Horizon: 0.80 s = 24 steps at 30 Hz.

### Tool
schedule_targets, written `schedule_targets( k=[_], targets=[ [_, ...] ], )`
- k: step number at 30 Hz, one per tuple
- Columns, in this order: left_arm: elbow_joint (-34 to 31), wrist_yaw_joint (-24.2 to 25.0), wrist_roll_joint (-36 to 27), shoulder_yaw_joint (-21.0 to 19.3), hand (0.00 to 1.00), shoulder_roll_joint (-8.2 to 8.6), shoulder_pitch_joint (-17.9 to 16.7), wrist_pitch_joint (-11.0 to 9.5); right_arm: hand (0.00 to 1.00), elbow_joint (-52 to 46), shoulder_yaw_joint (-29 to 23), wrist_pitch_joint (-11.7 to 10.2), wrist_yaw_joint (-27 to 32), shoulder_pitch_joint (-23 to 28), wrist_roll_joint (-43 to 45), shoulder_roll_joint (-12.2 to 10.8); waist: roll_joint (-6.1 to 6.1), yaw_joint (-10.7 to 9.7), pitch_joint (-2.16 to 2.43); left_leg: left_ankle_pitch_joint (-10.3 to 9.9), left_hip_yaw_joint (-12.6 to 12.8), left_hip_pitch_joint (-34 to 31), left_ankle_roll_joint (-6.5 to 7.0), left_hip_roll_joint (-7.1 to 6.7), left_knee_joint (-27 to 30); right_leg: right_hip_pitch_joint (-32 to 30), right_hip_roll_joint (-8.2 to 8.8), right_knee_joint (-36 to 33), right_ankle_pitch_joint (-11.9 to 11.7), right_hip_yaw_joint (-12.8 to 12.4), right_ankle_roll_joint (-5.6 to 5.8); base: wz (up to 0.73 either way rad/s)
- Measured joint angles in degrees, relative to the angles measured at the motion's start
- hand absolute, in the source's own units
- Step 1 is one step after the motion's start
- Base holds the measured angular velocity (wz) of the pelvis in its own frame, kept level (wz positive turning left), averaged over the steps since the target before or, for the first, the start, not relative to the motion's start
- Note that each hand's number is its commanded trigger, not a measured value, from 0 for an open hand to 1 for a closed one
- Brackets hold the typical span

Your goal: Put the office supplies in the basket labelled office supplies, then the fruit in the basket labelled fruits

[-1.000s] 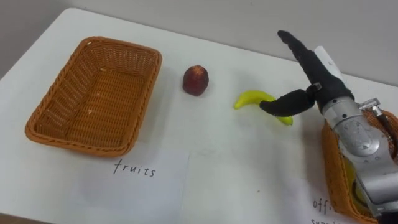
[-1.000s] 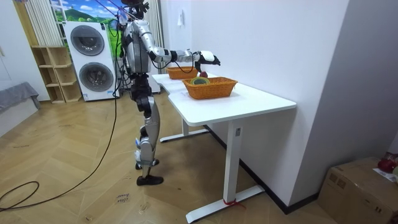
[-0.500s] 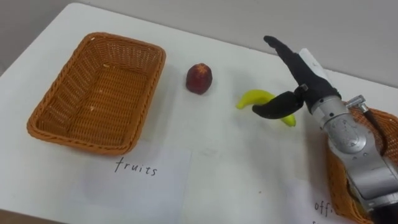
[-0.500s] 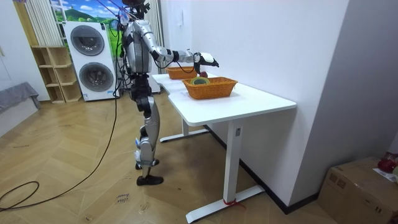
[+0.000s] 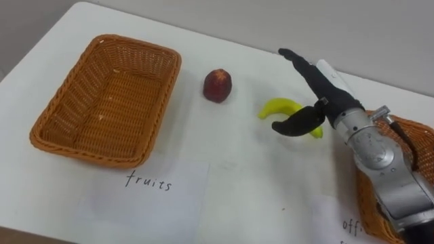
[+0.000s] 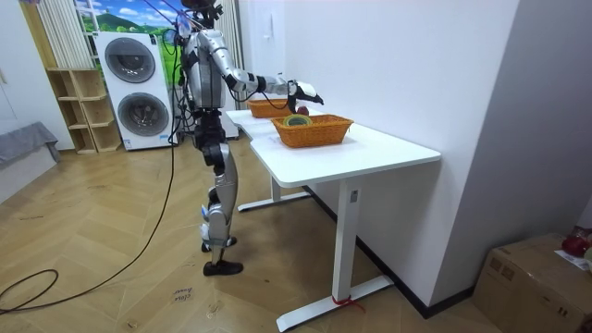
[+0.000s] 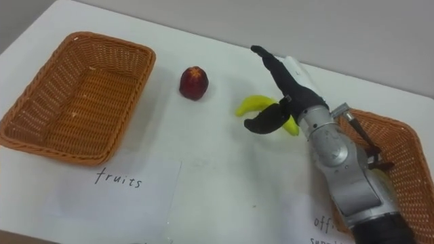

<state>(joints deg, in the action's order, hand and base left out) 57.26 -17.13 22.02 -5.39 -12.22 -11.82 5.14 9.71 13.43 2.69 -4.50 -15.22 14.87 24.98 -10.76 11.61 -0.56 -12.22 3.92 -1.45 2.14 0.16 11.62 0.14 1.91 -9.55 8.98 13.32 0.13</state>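
A yellow banana [image 5: 279, 108] [image 7: 253, 103] lies on the white table [image 5: 237, 183], right of a red apple [image 5: 218, 85] [image 7: 193, 83]. My right hand [image 5: 313, 93] [image 7: 288, 88] hovers open over the banana's right end, fingers stretched out and thumb curved below in front of it. The empty wicker fruit basket [image 5: 105, 102] [image 7: 74, 102] stands at the left above a paper label [image 5: 146, 183] reading fruits. A second wicker basket [image 5: 417, 176] [image 7: 393, 163] sits at the right edge, partly hidden by my forearm. In the room view my right hand [image 6: 303, 91] reaches over the table.
A second paper label [image 7: 325, 227] lies near the right basket at the front edge. In the room view I stand at the table's long side [image 6: 342, 157], with washing machines [image 6: 139, 88] behind me and a cardboard box [image 6: 536, 277] on the floor at the room view's right.
My right hand has moved left and lower, closing in over the banana. The fruit and baskets have stayed put.
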Motion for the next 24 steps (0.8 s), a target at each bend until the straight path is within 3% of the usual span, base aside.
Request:
schedule_targets(
  k=[3,24],
  targets=[
    [-0.75,0.3,0.02,0.02,0.0,0.01,-0.17,0.55,0.0,1.99,1.3,1.17,-0.37,-0.54,1.39,0.0,-0.09,0.0,-0.01,0.0,-0.05,-0.05,0.0,0.0,0.07,0.02,0.05,-0.01,0.0,0.31,-0.01,0.0],
    [-2.09,0.48,-0.07,1.19,0.0,-0.05,-1.22,0.78,0.0,10.22,1.37,1.37,-4.03,-1.91,5.48,0.01,-0.06,-0.02,-0.36,0.03,-1.33,0.12,-0.03,-0.09,0.13,0.83,0.56,0.13,0.0,2.53,0.0,0.02]
  ],
)
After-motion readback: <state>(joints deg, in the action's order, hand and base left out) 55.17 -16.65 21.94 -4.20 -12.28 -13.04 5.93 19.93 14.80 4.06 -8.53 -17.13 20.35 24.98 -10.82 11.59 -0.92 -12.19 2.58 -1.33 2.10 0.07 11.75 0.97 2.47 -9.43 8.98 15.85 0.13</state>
